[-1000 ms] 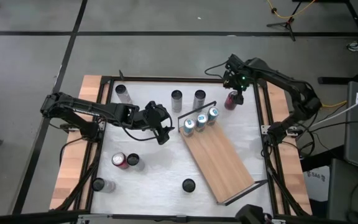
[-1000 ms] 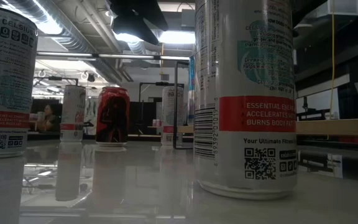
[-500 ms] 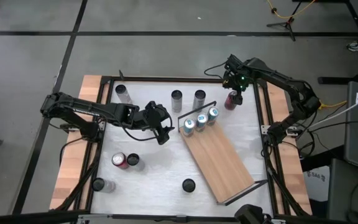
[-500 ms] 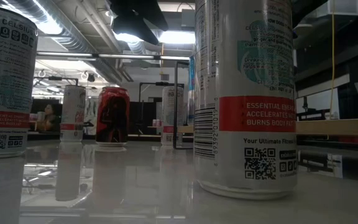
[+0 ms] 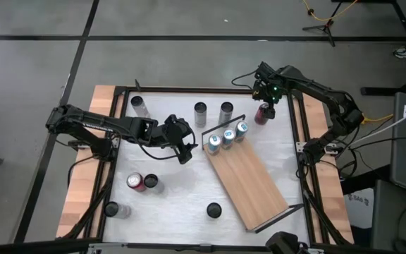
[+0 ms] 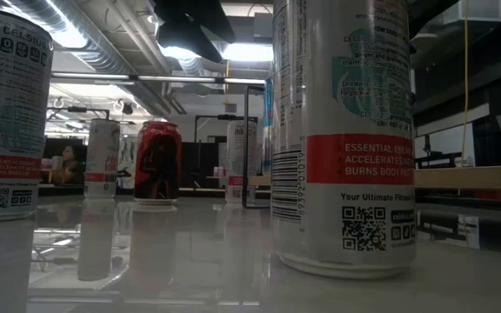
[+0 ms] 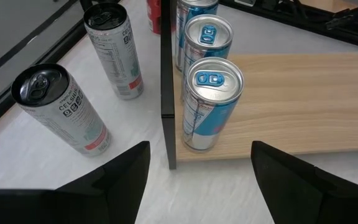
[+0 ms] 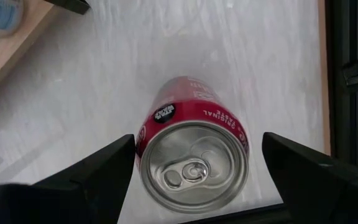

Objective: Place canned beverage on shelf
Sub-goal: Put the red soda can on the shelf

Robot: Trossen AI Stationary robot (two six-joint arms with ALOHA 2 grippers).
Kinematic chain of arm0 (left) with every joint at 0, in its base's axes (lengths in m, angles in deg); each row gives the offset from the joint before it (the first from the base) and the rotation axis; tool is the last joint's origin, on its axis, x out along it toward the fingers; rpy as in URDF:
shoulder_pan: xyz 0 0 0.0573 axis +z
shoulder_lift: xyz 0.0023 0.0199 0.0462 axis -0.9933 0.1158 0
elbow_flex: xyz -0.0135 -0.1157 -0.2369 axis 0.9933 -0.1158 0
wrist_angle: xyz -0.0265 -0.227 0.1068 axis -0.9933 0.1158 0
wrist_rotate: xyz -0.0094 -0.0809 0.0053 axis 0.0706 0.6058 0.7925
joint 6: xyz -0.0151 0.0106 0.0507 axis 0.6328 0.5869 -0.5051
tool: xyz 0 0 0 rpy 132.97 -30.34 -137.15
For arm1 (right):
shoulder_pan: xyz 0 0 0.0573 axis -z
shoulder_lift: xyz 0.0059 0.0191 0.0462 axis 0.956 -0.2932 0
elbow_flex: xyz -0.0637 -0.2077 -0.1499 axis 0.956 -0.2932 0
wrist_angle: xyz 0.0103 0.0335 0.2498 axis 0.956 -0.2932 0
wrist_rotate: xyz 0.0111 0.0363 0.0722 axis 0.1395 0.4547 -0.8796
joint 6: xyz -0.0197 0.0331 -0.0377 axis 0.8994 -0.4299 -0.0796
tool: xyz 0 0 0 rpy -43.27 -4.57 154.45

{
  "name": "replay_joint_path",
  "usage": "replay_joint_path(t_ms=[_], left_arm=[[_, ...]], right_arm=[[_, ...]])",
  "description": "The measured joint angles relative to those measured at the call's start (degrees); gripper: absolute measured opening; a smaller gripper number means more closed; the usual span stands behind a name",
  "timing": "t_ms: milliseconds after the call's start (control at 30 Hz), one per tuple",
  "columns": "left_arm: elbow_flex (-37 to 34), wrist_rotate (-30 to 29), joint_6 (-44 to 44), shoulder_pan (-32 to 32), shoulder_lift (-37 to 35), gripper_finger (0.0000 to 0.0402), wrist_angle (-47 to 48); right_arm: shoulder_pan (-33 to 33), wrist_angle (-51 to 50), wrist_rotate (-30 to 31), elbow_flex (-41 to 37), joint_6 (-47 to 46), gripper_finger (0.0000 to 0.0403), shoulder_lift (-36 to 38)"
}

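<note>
A red can stands upright on the white table at its far right, beside the shelf's far end. My right gripper hangs straight above it, open, one finger on each side of the can's top with a small gap on both sides. The shelf, a light-wood board with black wire rails, lies slantwise on the table. Three blue cans stand in a row at its far end. My left gripper is open and empty, slanting down toward the nearest blue can.
Silver cans stand along the far side of the table. A red can and dark-topped cans stand near left. The shelf's black end rail rises between the blue cans and two silver ones.
</note>
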State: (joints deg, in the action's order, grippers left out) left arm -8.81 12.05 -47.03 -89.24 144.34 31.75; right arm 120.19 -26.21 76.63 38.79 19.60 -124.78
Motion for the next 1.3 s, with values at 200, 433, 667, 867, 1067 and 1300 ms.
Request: replay_joint_path(t_ms=[200, 433, 667, 867, 1067, 1300], left_arm=[[0.0, 0.0, 0.0, 0.0, 0.0, 0.0271, 0.0], [0.0, 0.0, 0.0, 0.0, 0.0, 0.0271, 0.0], [0.0, 0.0, 0.0, 0.0, 0.0, 0.0271, 0.0], [0.0, 0.0, 0.0, 0.0, 0.0, 0.0271, 0.0], [0.0, 0.0, 0.0, 0.0, 0.0, 0.0271, 0.0], [0.0, 0.0, 0.0, 0.0, 0.0, 0.0271, 0.0]], right_arm=[[0.0, 2.5, 0.9, -3.8, 0.0, 0.034, 0.0], [0.0, 5.0, 2.0, -6.8, -0.4, 0.034, 0.0], [0.0, 6.0, 1.9, -6.9, -1.9, 0.0334, 0.0], [0.0, 5.9, 1.7, -6.9, -4.6, 0.0287, 0.0], [0.0, 6.1, 1.6, -6.9, -11.0, 0.0285, 0.0], [0.0, 6.1, 2.3, -6.9, -28.5, 0.0304, 0.0]])
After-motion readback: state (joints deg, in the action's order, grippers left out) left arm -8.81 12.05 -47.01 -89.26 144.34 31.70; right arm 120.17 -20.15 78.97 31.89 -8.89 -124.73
